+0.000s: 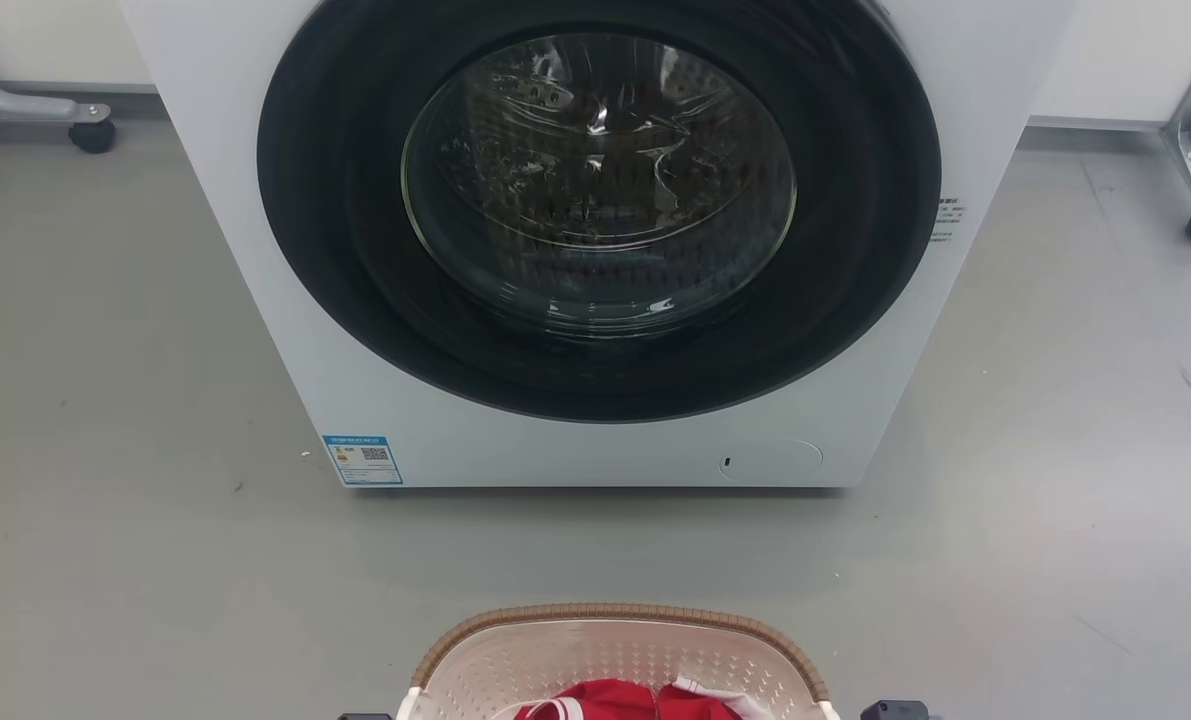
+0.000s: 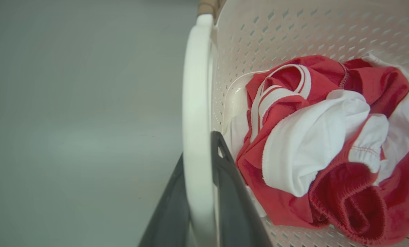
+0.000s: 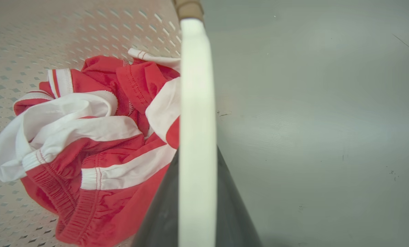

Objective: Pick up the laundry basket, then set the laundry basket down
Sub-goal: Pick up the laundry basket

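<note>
A grey floor (image 1: 105, 400) lay before a white washer (image 1: 575, 450). At 6 o'clock was the laundry basket (image 1: 615, 650), likely light, stiff plastic, holding soft red clothes (image 2: 310, 137). Left end effector (image 2: 199, 151) and right end effector (image 3: 197, 151) each clamped a white handle (image 2: 195, 85).

Clothes (image 2: 310, 137) lie in the laundry basket (image 1: 605, 655), which sits before the washer (image 1: 555, 455), seemingly apart

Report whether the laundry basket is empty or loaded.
Loaded, not full. Bunched red and white clothing lies at the bottom of the laundry basket; bare perforated wall shows above it.
</note>
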Robot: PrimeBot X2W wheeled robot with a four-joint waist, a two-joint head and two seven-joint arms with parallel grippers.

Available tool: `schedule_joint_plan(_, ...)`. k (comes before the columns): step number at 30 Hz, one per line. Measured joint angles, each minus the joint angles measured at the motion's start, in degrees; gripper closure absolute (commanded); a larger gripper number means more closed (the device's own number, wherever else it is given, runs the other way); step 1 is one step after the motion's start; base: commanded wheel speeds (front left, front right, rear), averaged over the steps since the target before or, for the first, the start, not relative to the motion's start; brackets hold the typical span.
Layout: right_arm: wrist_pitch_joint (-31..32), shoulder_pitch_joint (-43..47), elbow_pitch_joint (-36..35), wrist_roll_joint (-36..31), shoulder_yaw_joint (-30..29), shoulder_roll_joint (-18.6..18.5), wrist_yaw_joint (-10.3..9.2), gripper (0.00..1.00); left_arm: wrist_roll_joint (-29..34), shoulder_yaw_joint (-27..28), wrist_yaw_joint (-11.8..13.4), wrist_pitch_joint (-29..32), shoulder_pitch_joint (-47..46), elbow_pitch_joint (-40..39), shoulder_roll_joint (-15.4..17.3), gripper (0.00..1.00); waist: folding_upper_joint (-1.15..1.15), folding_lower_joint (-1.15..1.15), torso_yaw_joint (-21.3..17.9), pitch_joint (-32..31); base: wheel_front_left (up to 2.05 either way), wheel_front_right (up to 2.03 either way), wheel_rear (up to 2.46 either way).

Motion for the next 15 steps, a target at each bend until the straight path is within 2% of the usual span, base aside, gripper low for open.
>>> schedule_joint_plan(15, 4.19, 0.03, 0.88, 2.56, 1.75, -0.02, -0.25, 1.00, -0.83, -1.45, 0.05, 3.14, 1.30, -0.24, 0.08, 1.00, 0.00, 0.01, -0.05, -2.02, 0.00, 0.00, 0.00)
